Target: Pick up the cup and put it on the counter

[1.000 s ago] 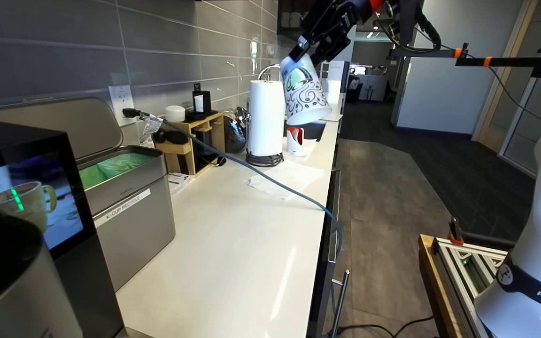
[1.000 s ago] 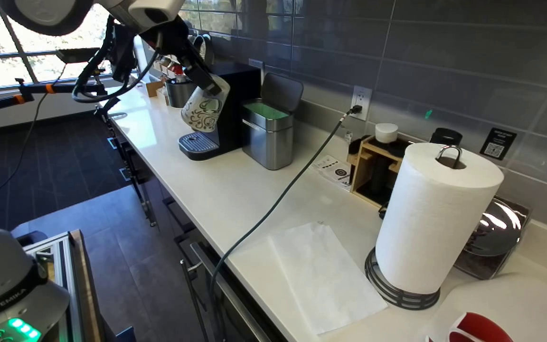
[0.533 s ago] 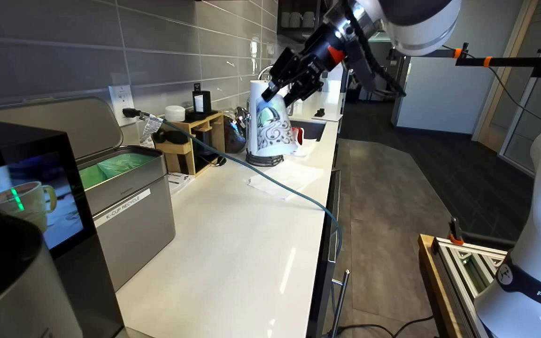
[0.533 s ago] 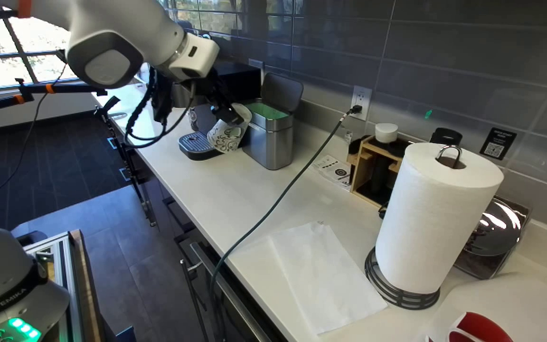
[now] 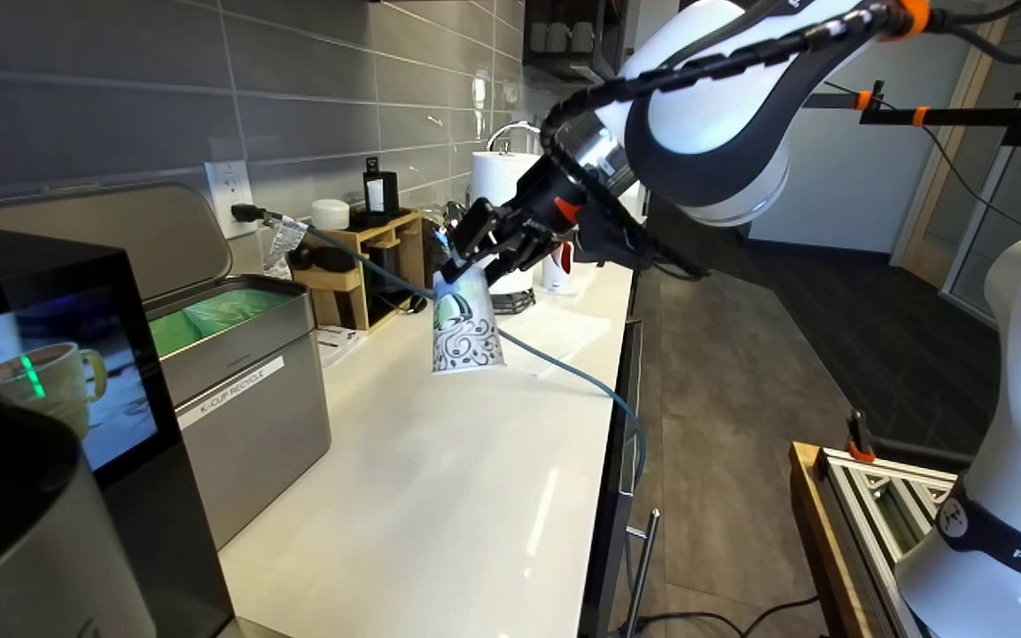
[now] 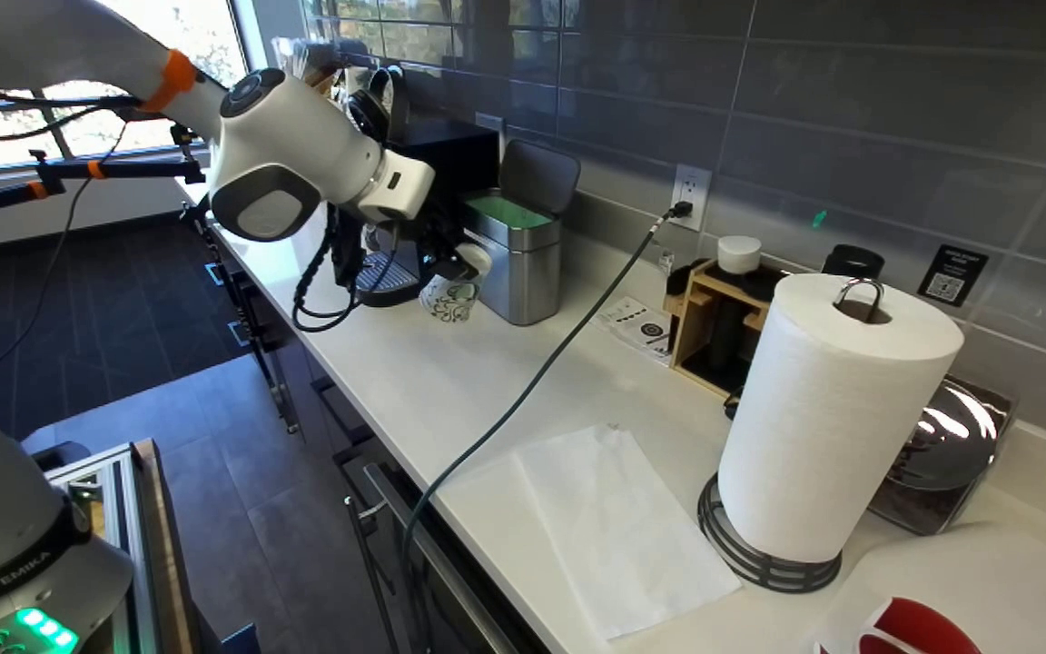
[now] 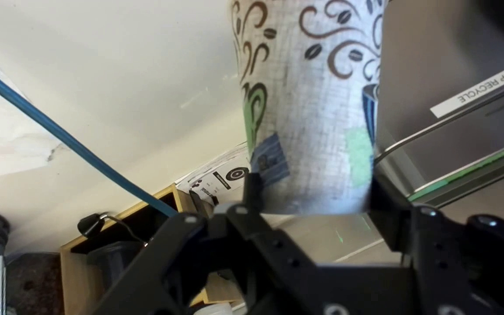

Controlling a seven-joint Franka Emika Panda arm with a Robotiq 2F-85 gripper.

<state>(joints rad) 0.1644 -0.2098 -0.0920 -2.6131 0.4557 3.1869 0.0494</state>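
While a white robot arm (image 5: 697,120) spans the right side in an exterior view, its black gripper (image 5: 471,271) clasps a white cup (image 5: 466,332) with swirl patterns, fingers (image 7: 253,192) on opposite sides of its narrow end. The cup hangs above the long white counter (image 5: 422,496), wide end down. On the near left, a grey metal bin (image 5: 253,443) labelled K-CUP RECYCLE stands with its lid (image 5: 120,226) up, and a black machine (image 5: 156,509) with a lit screen (image 5: 72,381) sits even nearer. Farther along are a wooden shelf (image 5: 333,280) and, to its right, a roll of paper towels (image 5: 493,175) on a stand (image 5: 512,303). A blue cable (image 5: 555,361) runs from the wall socket (image 5: 229,190) across the counter, passing behind the cup.
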